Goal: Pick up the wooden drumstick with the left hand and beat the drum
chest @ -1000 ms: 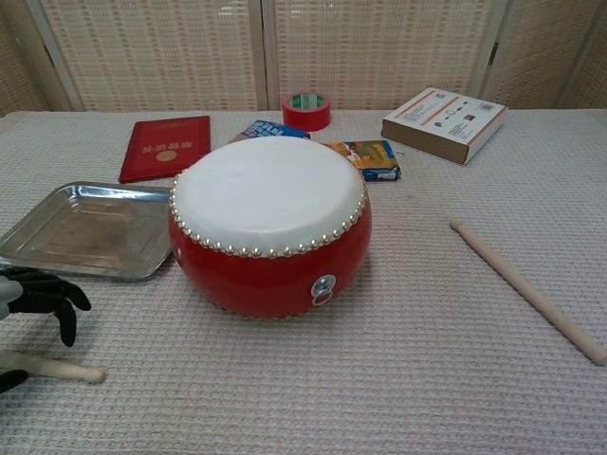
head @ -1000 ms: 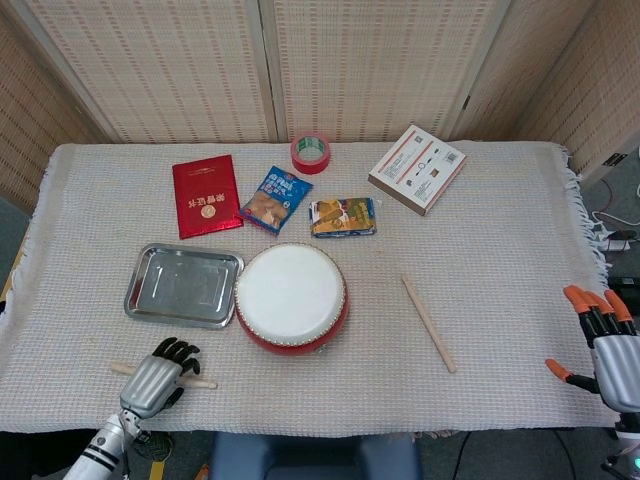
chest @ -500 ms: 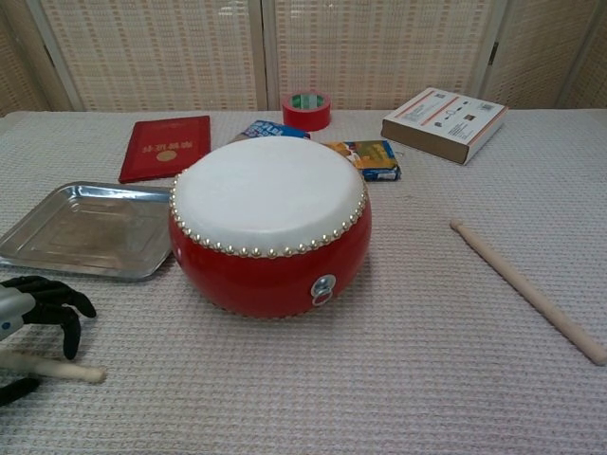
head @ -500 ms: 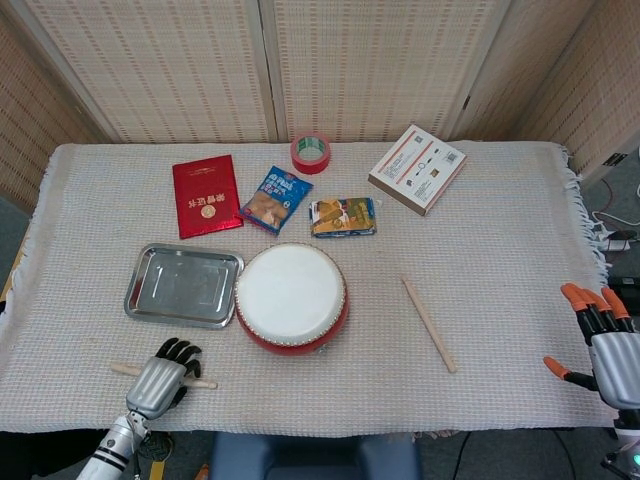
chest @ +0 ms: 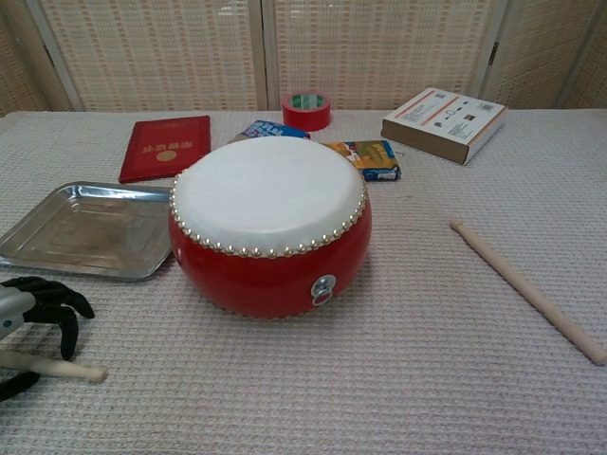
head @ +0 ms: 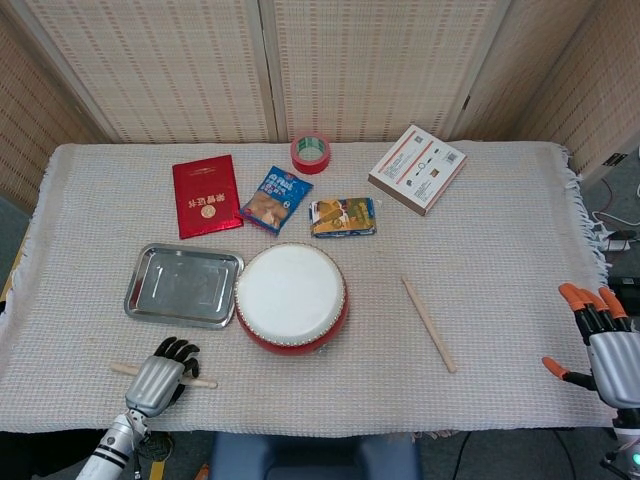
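A red drum (head: 291, 296) with a white skin stands at the table's middle, also large in the chest view (chest: 270, 223). One wooden drumstick (head: 205, 382) lies near the front left edge, its tip visible in the chest view (chest: 57, 368). My left hand (head: 160, 375) arches over this stick, the dark fingers (chest: 64, 313) curved above it and the thumb on the near side, not closed on it. A second drumstick (head: 428, 322) lies right of the drum (chest: 526, 289). My right hand (head: 600, 345) hangs at the table's right front corner, fingers spread, holding nothing.
A metal tray (head: 183, 285) sits left of the drum. Behind are a red booklet (head: 206, 195), a blue snack bag (head: 275, 199), a small packet (head: 343, 216), a red tape roll (head: 311, 153) and a white box (head: 417, 168).
My left hand has shifted slightly toward the front edge over the drumstick, fingers still arched. The right hand has barely moved. The stick has not moved.
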You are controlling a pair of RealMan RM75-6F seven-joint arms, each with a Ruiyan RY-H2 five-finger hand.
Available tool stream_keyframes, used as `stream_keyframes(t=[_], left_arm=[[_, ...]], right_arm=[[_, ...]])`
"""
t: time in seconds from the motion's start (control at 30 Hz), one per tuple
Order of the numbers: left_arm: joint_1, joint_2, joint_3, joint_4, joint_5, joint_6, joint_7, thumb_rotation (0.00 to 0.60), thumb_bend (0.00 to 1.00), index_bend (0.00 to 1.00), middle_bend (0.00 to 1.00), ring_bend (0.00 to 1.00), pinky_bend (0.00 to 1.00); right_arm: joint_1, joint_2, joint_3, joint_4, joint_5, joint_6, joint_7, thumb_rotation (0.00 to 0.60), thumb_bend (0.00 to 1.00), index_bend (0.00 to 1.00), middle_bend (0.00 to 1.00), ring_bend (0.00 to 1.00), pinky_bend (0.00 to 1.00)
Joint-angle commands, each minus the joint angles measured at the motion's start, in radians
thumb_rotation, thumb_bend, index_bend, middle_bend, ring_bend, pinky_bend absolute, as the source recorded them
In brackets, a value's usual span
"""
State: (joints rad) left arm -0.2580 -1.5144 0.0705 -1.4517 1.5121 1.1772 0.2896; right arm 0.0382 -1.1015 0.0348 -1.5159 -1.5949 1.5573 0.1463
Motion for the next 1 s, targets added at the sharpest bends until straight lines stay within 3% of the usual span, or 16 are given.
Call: stream_keyframes(t=[0.03,0.23,0.37,0.63,1.0], left_arm=[[-0.002,0.000,0.002,0.001,-0.001,-0.003,-0.008,0.600,0.33,0.52,0.22,0.13,0.12],[-0.001,0.001,0.004,-0.007,0.007,0.009,-0.059,0.600,0.35,0.57,0.24,0.13,0.12],[0.007,-0.004,0.003,-0.025,0.024,0.037,-0.172,0.600,0.35,0.58,0.26,0.13,0.12],[0.002,0.043,-0.040,-0.159,0.015,0.071,-0.516,0.600,0.35,0.59,0.29,0.14,0.13],[-0.053,0.215,-0.092,-0.327,-0.053,-0.059,-1.071,0.600,0.35,0.60,0.31,0.16,0.15]], right_arm=[[0.000,0.001,-0.001,-0.003,0.001,-0.001,-0.002,0.600,0.04,0.00,0.08,0.00,0.00],[-0.002,0.002,-0.003,-0.008,-0.003,0.003,-0.002,0.600,0.04,0.00,0.08,0.00,0.00],[-0.003,0.006,-0.004,-0.012,-0.004,0.006,-0.003,0.600,0.04,0.00,0.08,0.00,0.00],[-0.007,0.013,-0.006,-0.020,-0.016,0.018,-0.007,0.600,0.04,0.00,0.08,0.00,0.00],[-0.017,0.014,-0.009,-0.026,-0.011,0.028,-0.011,0.600,0.04,0.00,0.08,0.00,0.00]])
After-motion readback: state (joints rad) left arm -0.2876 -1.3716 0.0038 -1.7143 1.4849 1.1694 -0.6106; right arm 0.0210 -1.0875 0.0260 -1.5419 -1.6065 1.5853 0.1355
